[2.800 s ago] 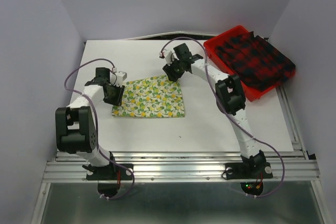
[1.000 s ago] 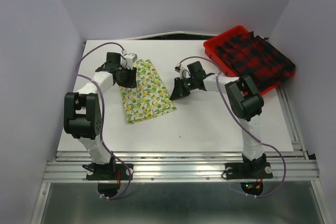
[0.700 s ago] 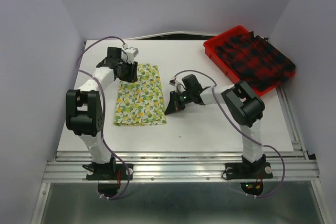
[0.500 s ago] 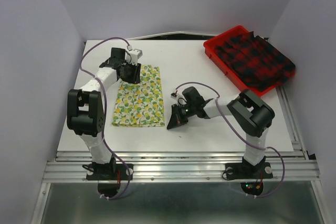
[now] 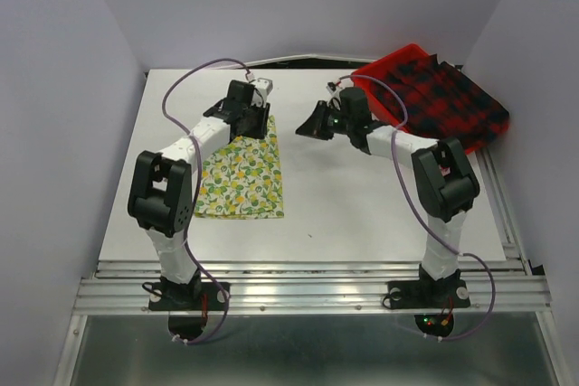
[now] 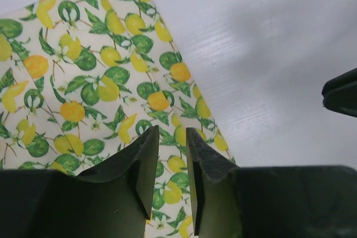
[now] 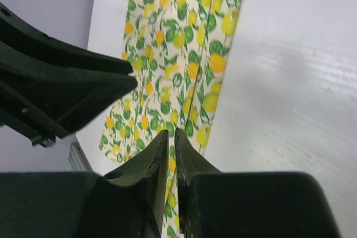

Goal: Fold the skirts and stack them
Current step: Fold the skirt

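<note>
Matt printed cloth lemon skirt (image 5: 242, 178), glossy plastic tray (image 5: 380, 88)

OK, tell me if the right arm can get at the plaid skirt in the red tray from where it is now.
Probably yes. The plaid skirt lies uncovered in the red tray, right beside the right arm, with nothing on top of it. The right hand points away toward the lemon skirt and holds nothing, so it only needs to swing back.

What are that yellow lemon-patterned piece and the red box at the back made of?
The cream-yellow lemon-print skirt looks like thin woven cotton, matte: it lies flat with crisp folded edges. The red tray looks like rigid, slightly glossy plastic with a straight raised rim. The red-and-black plaid skirt in it seems thicker cloth, probably pleated.
</note>
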Controlling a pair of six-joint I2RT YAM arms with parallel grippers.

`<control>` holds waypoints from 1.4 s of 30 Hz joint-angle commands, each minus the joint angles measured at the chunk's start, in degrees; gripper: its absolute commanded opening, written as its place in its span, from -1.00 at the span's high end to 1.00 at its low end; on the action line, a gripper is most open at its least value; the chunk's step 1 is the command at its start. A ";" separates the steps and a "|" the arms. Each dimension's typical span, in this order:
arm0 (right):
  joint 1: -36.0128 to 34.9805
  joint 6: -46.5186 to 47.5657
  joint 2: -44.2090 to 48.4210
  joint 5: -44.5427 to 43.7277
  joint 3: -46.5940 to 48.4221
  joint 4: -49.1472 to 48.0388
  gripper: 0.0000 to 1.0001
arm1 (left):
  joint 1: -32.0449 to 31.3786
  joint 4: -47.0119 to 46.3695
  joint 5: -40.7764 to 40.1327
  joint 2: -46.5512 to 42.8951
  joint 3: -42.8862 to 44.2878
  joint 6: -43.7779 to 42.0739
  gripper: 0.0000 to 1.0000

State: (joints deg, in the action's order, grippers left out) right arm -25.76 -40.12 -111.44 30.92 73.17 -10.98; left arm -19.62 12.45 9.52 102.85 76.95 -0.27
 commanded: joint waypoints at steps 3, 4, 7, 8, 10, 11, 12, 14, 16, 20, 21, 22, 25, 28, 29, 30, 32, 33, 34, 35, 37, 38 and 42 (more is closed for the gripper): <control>-1.84 -4.60 -9.40 -3.67 11.64 -2.72 0.88 | -1.21 -1.91 -13.02 5.25 7.33 9.58 0.27; -1.84 -5.31 -10.54 -4.02 12.26 -3.77 0.86 | -1.47 -1.38 -13.38 6.91 8.82 10.02 0.27; -1.84 -6.90 -14.33 -5.33 14.19 -5.19 0.77 | -1.83 -0.50 -13.91 8.85 10.32 10.82 0.26; -1.84 -7.34 -15.12 -5.25 14.72 -5.36 0.77 | -1.83 -0.41 -13.83 9.30 10.33 10.91 0.25; -1.84 -9.00 -16.79 -3.25 15.16 -7.55 0.78 | -2.00 -0.06 -13.39 10.44 10.50 11.08 0.26; -1.84 -10.14 -17.14 -2.10 14.99 -8.95 0.81 | -2.00 0.03 -13.39 10.62 10.50 11.17 0.25; -1.84 -11.20 -17.58 -0.78 14.38 -12.27 0.83 | -2.00 -0.23 -13.12 10.71 10.33 11.26 0.26; -1.84 -13.31 -18.46 2.20 13.85 -15.11 0.84 | -2.09 -0.67 -12.68 10.79 9.63 11.35 0.26; -2.37 -14.28 -18.55 3.88 12.88 -18.01 0.84 | -2.00 -0.85 -12.68 10.97 9.62 11.35 0.26; -2.89 -14.02 -19.08 4.15 12.53 -18.81 0.85 | -2.09 -0.58 -13.04 11.76 9.98 11.87 0.27; -2.89 -13.76 -19.17 4.06 12.53 -18.81 0.85 | -2.01 -0.41 -13.12 12.02 10.15 11.96 0.28; -2.89 -13.76 -19.43 3.98 12.96 -18.72 0.85 | -2.09 -0.23 -13.38 12.81 10.59 12.31 0.29; -3.42 -13.50 -21.10 4.15 14.19 -18.11 0.87 | -2.09 0.03 -13.30 14.04 11.38 12.31 0.35; -3.95 -13.14 -23.12 3.89 15.86 -17.23 0.88 | -2.09 -0.05 -12.86 14.84 12.00 12.40 0.35; -4.47 -13.06 -23.64 3.71 16.22 -17.23 0.89 | -2.09 -0.05 -12.77 15.27 12.26 12.40 0.35; -4.48 -13.14 -24.69 3.54 16.83 -16.71 0.89 | -2.27 -0.23 -12.68 15.63 12.52 12.49 0.35; -4.48 -13.14 -25.58 2.84 17.45 -16.09 0.91 | -2.44 -0.23 -13.30 16.33 12.88 12.58 0.35; -4.48 -13.14 -26.02 2.40 17.62 -15.39 0.92 | -2.88 -0.14 -13.99 16.51 13.05 12.49 0.35; -4.48 -13.06 -26.89 1.70 17.89 -14.78 0.93 | -3.06 -0.14 -14.35 16.94 13.14 12.40 0.35; -4.48 -12.97 -27.34 1.60 18.24 -14.33 0.93 | -3.23 -0.14 -14.70 17.21 13.23 12.23 0.35; -4.48 -12.27 -28.48 0.82 19.37 -11.97 0.95 | -3.85 0.47 -16.10 18.08 13.58 12.14 0.35; -4.48 -12.18 -28.66 0.72 19.56 -11.43 0.95 | -4.02 0.65 -16.55 18.44 13.75 12.14 0.35; -4.48 -11.65 -28.40 -0.33 19.29 -10.12 0.97 | -4.20 1.53 -18.83 19.23 13.84 11.96 0.37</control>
State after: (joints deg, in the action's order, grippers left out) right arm -29.76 -53.49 -139.35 33.01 90.87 -23.20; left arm -23.35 13.13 -6.09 121.54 88.38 11.49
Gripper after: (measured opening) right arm 0.026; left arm 0.326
